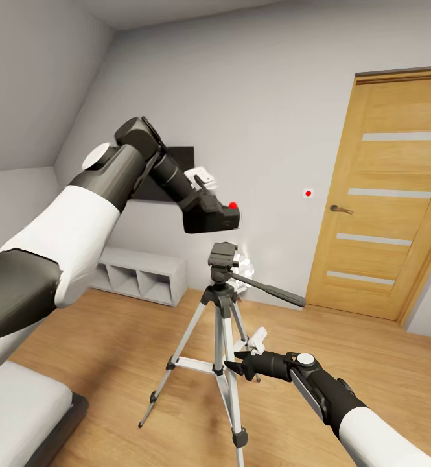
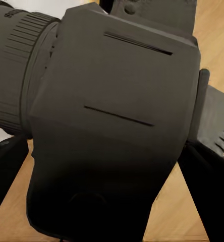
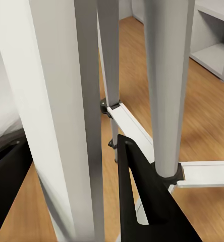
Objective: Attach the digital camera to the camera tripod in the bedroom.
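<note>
My left gripper [image 1: 207,209] is shut on the digital camera [image 1: 218,220], a black box with a red button on top, and holds it in the air. The camera hangs just above the black head [image 1: 223,255] of the camera tripod [image 1: 220,324], slightly left of it, with a small gap between. In the left wrist view the camera [image 2: 117,121] sits between the dark fingers [image 2: 3,171]. Lower down, my right gripper [image 1: 234,364] closes around a silver tripod leg [image 3: 66,126], with a black finger [image 3: 142,201] on each side of it.
The tripod's long pan handle [image 1: 273,290] sticks out to the right. An oak door [image 1: 384,207] is at the right, a low white shelf [image 1: 140,275] stands against the wall, a bed corner [image 1: 21,415] is at bottom left, and a white ball lamp [image 1: 245,263] stands behind the tripod.
</note>
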You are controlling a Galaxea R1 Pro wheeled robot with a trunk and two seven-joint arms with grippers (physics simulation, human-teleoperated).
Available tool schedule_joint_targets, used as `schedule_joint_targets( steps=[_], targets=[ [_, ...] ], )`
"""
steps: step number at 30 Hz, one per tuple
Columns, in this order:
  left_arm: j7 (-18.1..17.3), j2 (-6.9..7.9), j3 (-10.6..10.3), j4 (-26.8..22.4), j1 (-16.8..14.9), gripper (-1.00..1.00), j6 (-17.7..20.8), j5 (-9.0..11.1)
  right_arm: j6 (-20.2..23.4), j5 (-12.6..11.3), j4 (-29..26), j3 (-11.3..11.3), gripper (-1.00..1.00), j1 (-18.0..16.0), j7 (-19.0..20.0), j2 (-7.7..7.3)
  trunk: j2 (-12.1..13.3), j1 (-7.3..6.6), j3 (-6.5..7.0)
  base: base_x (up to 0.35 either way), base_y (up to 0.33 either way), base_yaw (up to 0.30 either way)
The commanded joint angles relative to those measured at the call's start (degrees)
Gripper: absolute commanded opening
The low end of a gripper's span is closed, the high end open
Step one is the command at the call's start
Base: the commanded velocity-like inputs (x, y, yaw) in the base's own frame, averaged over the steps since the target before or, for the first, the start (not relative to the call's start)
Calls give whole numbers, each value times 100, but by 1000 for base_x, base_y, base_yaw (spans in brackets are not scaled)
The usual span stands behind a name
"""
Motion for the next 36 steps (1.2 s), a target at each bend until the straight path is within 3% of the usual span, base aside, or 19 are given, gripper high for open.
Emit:
schedule_joint_targets(
  steps=[1,8,18,30,36],
  targets=[
    [-55,29,3,5,0,-100,6,-50,20,-88,-7,24,-100,-4,2,-7,-6,2,-2,0,0,0],
    [-55,144,9,136,4,-100,-451,-40,19,-88,-7,27,-100,-4,8,-7,-6,2,-2,0,0,0],
    [-55,124,10,488,5,-100,-1019,-24,12,-88,-7,37,-100,-4,20,-7,-6,2,-2,0,0,0],
    [-55,-290,19,542,6,-100,-1151,12,18,-90,-7,41,-100,-4,21,-7,-6,2,-2,0,0,0],
    [-55,-319,29,528,7,-100,-1141,20,15,-92,-7,41,-100,-4,21,-7,-6,2,-2,0,0,0]
  ],
)
